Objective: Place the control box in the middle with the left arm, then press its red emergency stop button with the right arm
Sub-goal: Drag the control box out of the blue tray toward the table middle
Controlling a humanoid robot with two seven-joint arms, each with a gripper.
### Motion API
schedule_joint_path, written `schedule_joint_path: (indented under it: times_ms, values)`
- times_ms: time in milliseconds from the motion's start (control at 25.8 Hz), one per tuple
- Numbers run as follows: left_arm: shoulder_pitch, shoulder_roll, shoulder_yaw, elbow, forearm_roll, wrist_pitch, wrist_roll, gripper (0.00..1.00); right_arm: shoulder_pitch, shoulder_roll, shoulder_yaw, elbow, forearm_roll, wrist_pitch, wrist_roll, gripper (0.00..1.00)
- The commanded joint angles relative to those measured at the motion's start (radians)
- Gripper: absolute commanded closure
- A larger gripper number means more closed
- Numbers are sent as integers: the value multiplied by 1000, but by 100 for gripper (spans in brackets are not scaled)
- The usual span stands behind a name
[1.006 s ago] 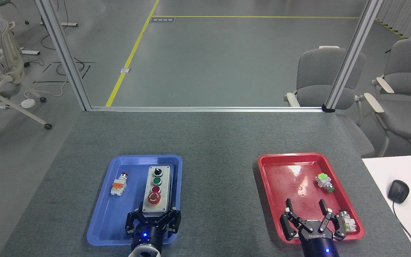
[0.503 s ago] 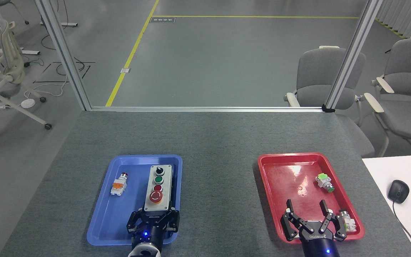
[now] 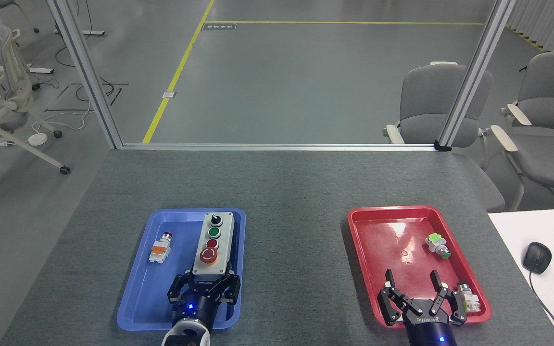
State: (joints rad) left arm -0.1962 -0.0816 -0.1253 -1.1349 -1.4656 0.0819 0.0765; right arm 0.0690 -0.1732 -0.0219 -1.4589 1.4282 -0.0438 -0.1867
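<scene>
Probably a lab: taped floor (image 3: 176,77), office chairs (image 3: 433,103).

The left gripper (image 3: 204,284) sits at lower centre-left, fingers clamped. The right gripper (image 3: 415,283), lower right, spreads its fingers wide.

Left gripper (image 3: 206,283) clamps the control box (image 3: 213,244) (over blue tray (image 3: 137,293)).

A blue tray (image 3: 138,283) lies on the near left of the bench (image 3: 296,192) and holds a small white-and-orange switch (image 3: 159,250). A red tray (image 3: 378,226) on the near right holds a green-capped switch (image 3: 437,245) and another switch (image 3: 468,297) at its near right corner. Grey chairs (image 3: 431,103) stand beyond the far right edge. A black mouse (image 3: 536,257) rests on a white desk (image 3: 546,230) at right.
</scene>
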Motion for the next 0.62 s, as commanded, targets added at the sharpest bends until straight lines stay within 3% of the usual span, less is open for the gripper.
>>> schedule_joint_path:
  times_ms: [0,116,387,580]
  values:
    - [31,22,-2,-98,5,-8,0,100,0,0,-1,0,0,-4,4,2]
    - [47,13,-14,-138,-9,-7,0,100,-1,1,-1,-1,0,-5,4,2]
    - [8,-18,-208,-128,-13,10,-7,100,-1,1,-1,-3,0,-4,3,2]
    - [-35,-52,-339,-48,-47,38,-27,100,-1,-3,-1,-3,0,-4,3,2]
